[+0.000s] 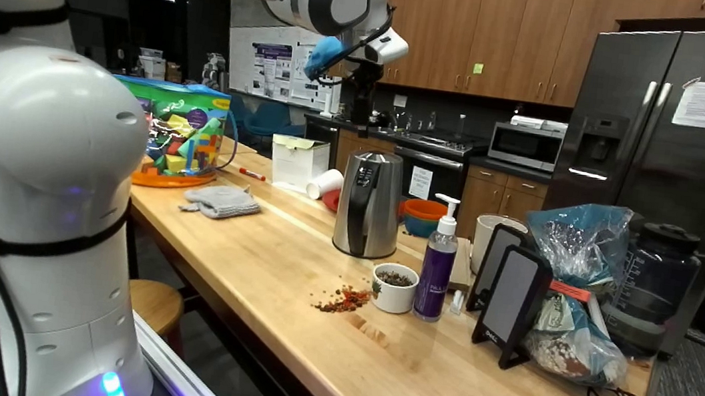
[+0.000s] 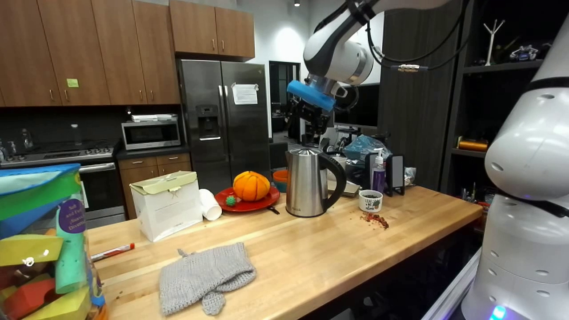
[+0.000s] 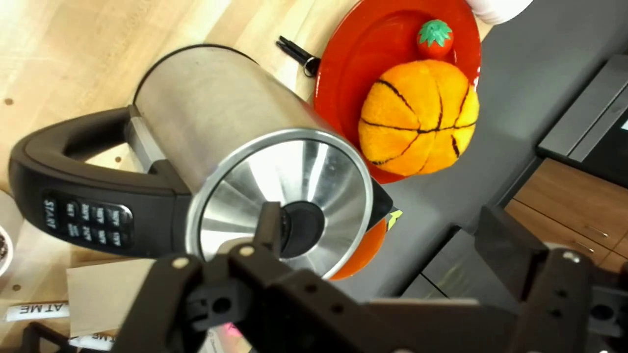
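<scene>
My gripper (image 3: 380, 218) stands open in the wrist view, nothing between its fingers. One of its fingers (image 3: 269, 225) overlaps the lid of a steel kettle (image 3: 221, 103) in that picture. The kettle stands upright on the wooden table, its lid closed, its black handle (image 3: 93, 191) bearing a button panel. In both exterior views the gripper (image 2: 311, 131) hangs above the kettle (image 2: 303, 186), apart from it in an exterior view (image 1: 360, 121). Beside the kettle lies a red plate (image 3: 343, 63) with an orange plush pumpkin (image 3: 422, 117) and a small toy tomato (image 3: 435, 41).
A white cup (image 1: 392, 297) of dried leaves stands near spilled red bits (image 1: 347, 299). Around it are a purple pump bottle (image 1: 435, 275), black speakers (image 1: 511, 298) and a bagged item (image 1: 576, 346). A white box (image 2: 166, 204), grey knit cloth (image 2: 204, 275) and toy bag (image 2: 40, 249) occupy the table's opposite end.
</scene>
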You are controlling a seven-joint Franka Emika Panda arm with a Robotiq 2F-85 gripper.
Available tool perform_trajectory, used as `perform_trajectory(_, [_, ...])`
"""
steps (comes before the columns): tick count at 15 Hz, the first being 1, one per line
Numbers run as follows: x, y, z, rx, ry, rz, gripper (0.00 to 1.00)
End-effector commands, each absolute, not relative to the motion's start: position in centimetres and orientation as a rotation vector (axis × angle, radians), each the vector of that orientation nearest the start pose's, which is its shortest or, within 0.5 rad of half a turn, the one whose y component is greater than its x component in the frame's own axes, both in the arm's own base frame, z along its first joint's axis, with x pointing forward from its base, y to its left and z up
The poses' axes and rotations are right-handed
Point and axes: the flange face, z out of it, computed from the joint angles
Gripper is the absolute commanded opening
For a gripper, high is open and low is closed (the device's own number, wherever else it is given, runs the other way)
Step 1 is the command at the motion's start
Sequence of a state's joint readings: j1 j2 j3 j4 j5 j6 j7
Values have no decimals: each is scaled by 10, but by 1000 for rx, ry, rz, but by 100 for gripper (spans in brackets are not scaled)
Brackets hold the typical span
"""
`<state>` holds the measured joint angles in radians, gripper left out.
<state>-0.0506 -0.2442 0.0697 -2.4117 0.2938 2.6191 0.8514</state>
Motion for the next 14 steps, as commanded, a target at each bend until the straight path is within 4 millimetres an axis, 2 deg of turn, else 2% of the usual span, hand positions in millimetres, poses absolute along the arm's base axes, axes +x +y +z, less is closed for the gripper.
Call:
perform_trajectory(1, [505, -1, 448, -2353, 1406, -388, 100])
perform_trajectory(7, [516, -6, 441, -2302, 1412, -340, 100])
perform_trajectory(14, [525, -23, 434, -2281, 1449, -304, 100])
